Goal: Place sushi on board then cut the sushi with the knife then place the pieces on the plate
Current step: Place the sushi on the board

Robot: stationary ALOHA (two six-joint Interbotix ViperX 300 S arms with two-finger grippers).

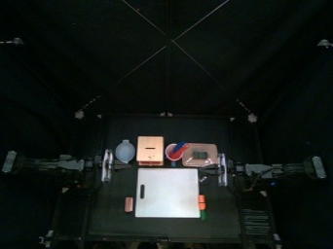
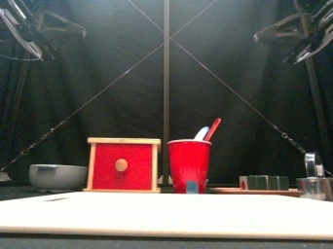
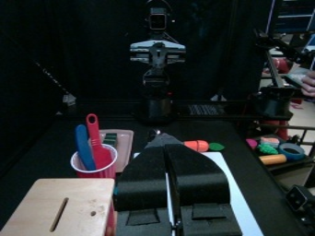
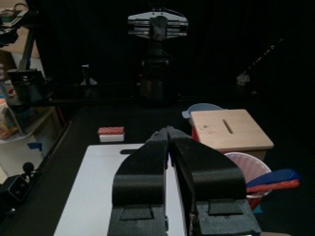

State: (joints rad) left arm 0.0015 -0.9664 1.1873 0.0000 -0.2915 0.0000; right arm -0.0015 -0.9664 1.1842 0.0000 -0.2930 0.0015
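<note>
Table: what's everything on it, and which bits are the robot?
board: one, white, centre front.
box: one, pale wood, red drawer front, behind the board.
bowl: one, blue-grey, left of the box.
cup: one, red, right of the box.
toy knives: two, blue and red, standing in the cup.
sushi roll: one, dark green, right of the cup.
toy foods: three, reddish or green, one left of the board, two right.
left gripper: black, shut, left of the board.
right gripper: black, shut, right of the board.
</note>
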